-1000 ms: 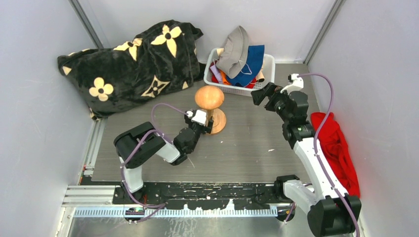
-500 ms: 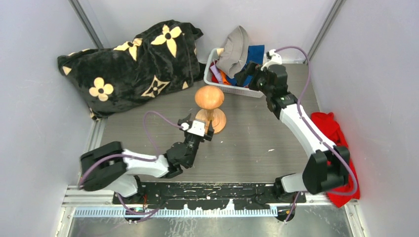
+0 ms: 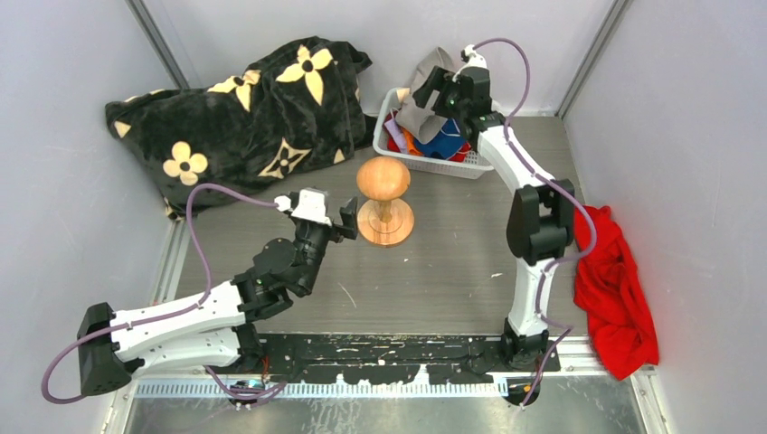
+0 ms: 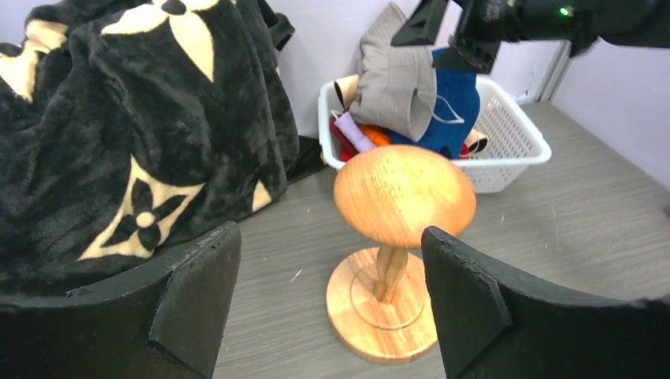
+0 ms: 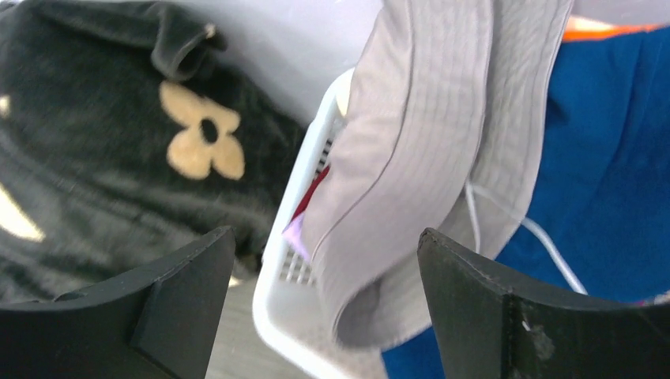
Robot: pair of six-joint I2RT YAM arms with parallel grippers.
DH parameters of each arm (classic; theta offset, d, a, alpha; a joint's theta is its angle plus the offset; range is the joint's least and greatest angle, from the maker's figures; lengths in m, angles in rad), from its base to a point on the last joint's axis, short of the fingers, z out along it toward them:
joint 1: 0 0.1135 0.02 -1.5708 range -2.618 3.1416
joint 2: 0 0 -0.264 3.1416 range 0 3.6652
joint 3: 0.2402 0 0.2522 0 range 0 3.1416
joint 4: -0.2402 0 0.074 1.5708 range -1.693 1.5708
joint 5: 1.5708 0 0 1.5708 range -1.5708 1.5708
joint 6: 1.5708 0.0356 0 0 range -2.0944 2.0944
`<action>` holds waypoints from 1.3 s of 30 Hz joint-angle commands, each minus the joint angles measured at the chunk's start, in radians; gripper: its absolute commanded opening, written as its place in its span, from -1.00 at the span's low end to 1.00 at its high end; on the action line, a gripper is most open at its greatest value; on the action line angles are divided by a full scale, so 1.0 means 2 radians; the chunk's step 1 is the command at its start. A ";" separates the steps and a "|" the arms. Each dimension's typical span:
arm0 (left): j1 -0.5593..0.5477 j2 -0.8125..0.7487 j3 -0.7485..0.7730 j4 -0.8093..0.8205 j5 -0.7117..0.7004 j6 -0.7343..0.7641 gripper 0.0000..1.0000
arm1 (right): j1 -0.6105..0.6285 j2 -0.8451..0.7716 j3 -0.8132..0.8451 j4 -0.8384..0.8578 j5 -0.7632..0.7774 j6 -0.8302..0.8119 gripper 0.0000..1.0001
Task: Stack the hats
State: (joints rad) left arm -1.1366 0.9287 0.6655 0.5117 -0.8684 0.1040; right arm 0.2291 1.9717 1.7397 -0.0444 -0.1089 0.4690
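Note:
Several hats lie piled in a white basket (image 3: 484,167) at the back. A grey hat (image 3: 418,104) lies on top, over a blue hat (image 3: 449,145) and an orange hat (image 3: 409,143). My right gripper (image 3: 432,90) is open and empty, right at the grey hat (image 5: 427,134), whose brim is not yet between the jaws (image 5: 325,237). The blue hat (image 5: 608,158) is beside it. My left gripper (image 3: 339,221) is open and empty, just left of the bare wooden hat stand (image 3: 383,179). In the left wrist view the stand (image 4: 403,193) is ahead of the left gripper (image 4: 330,253), with the grey hat (image 4: 395,79) and a lilac hat (image 4: 353,130) behind.
A large black blanket with cream flowers (image 3: 244,117) fills the back left, close to the basket. A red cloth (image 3: 620,289) lies at the right edge by the wall. Grey walls close in on three sides.
My right arm has moved in from the basket's front right corner and now has its open jaws at the grey hat. My left arm has swung left, and its gripper has drawn back from the stand.

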 commanded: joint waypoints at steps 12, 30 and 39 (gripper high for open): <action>0.007 0.004 0.035 -0.084 0.011 -0.011 0.67 | -0.027 0.059 0.053 0.002 -0.010 0.019 0.73; 0.023 0.003 0.017 -0.079 0.021 -0.033 0.67 | -0.020 -0.016 -0.041 0.056 -0.021 0.046 0.78; 0.027 0.012 0.019 -0.081 0.026 -0.040 0.68 | -0.017 -0.033 -0.056 0.057 -0.033 0.043 0.79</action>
State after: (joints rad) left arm -1.0897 0.9577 0.6926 0.3225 -0.8249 0.0502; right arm 0.1886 1.9305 1.6379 0.0353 -0.1696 0.5697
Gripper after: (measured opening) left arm 0.838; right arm 0.892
